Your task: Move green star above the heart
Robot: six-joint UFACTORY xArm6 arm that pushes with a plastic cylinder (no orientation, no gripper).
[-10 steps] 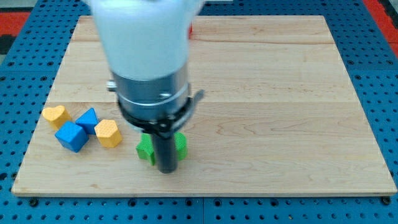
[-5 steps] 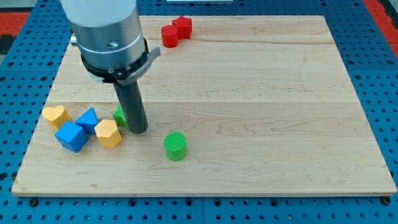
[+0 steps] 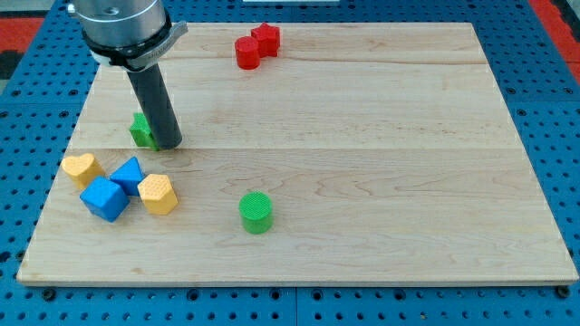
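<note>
Surface [image 3: 381, 136]: pale wooden board on a blue pegboard, fills most of the view.

Arm: enters from the view's top left, grey collar, then a straight dark rod running down. No gripper on this rig, so nothing to spread or pinch; the rod ends in my tip [image 3: 170, 145], resting on the board in the left part of the view.

Green star [image 3: 140, 131]: just left of my tip, touching the rod or very close to it; its right side is hidden behind the rod. It sits above the cluster at the view's lower left, up and to the right of the yellow heart.

Green cylinder [image 3: 256, 212]: alone, lower middle of the board, well apart from my tip.

Lower-left cluster: blue cube [image 3: 103, 197] lowest; a second blue block [image 3: 130, 173] just above and right of it, shape unclear; yellow block [image 3: 159, 193] to the right, looks hexagonal; yellow heart [image 3: 81, 167] furthest left.

Red pair at the view's top: red cylinder [image 3: 246, 52] and a second red block [image 3: 267, 38], touching, shape of the second unclear.
</note>
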